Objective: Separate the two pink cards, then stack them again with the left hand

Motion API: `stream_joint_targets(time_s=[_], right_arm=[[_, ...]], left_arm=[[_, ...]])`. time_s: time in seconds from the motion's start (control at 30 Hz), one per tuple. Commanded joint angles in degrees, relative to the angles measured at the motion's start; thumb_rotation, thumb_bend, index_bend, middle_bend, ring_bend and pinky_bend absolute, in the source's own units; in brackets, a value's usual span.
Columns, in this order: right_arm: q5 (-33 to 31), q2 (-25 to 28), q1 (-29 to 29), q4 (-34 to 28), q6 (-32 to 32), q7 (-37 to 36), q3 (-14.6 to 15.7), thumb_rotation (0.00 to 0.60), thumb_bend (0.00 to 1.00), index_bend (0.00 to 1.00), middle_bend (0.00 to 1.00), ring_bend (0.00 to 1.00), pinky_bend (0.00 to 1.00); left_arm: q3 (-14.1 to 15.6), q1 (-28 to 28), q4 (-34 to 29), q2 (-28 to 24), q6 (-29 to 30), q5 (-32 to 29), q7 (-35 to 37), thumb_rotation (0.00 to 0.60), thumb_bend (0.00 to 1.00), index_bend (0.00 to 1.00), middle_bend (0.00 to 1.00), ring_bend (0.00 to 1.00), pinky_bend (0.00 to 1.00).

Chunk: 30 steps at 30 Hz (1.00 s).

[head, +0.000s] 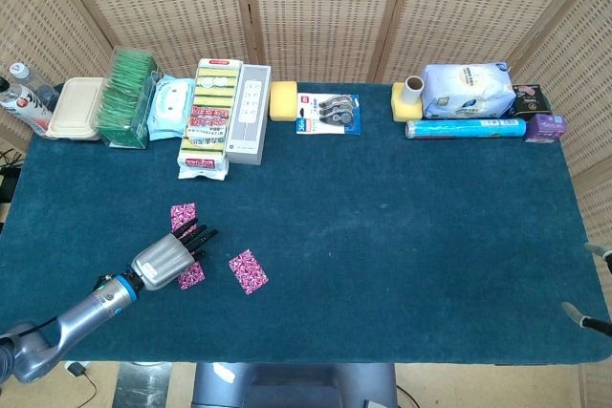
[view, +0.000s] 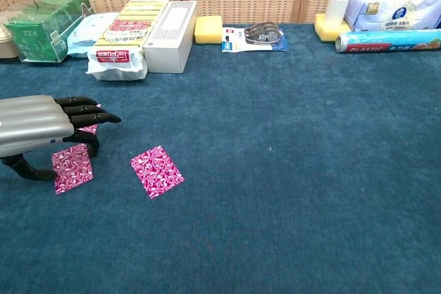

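Three pink patterned cards lie flat and apart on the blue cloth at the front left. One card [head: 248, 270] [view: 157, 171] lies free to the right of my left hand. A second card [head: 191, 275] [view: 72, 168] lies just under my left hand [head: 167, 257] [view: 41, 129], whose dark fingers [view: 86, 109] stretch forward above it while the thumb curls down near its left edge. The third card [head: 183, 215] [view: 88, 127] lies beyond the fingers, partly hidden in the chest view. The hand holds nothing. Only the tips of my right hand [head: 595, 284] show at the right edge of the head view.
Along the back edge stand a green tea box [head: 129, 97], wipes [head: 170, 107], a yellow sponge pack [head: 208, 117], a white box [head: 249, 112], a yellow sponge [head: 283, 100], tape dispensers [head: 329, 113], a blue plastic-wrap roll [head: 466, 128] and a white bag [head: 466, 91].
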<state>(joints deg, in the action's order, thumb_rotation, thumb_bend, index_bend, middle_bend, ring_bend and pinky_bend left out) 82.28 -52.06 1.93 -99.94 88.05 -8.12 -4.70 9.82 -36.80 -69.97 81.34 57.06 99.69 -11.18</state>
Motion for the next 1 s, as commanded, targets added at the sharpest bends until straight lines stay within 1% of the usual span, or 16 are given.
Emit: stream_joint_targets(time_s=[0.03,0.4,0.67,1.0], right_arm=[[0.0,0.0,0.0,0.0,0.0,0.0,0.0,0.600,0.00,0.20,0.02,0.00,0.00],[0.0,0.0,0.1,-0.1,0.1,0.2,0.0,0.600,0.00,0.20,0.02,0.00,0.00],[-0.1,0.0,0.1,-0.1,0.1,0.2,-0.1,0.600,0.00,0.20,0.02,0.00,0.00],[-0.2,-0.1,0.1,-0.2,0.2,0.2,-0.1,0.600,0.00,0.20,0.02,0.00,0.00]], left_arm=[[0.0,0.0,-0.1,-0.2,0.2,0.0,0.1,0.600,0.23,0.34,0.00,0.00,0.00],[0.1,0.1,-0.8,-1.1,0.8,0.6,-0.3,0.600,0.23,0.34,0.00,0.00,0.00],[0.1,0.1,-1.1,-1.5,0.7,0.7,-1.4,0.600,0.17,0.34,0.00,0.00,0.00],[-0.3,0.1,-1.3,-1.4,0.4,0.4,-2.3,0.600,0.17,0.34,0.00,0.00,0.00]])
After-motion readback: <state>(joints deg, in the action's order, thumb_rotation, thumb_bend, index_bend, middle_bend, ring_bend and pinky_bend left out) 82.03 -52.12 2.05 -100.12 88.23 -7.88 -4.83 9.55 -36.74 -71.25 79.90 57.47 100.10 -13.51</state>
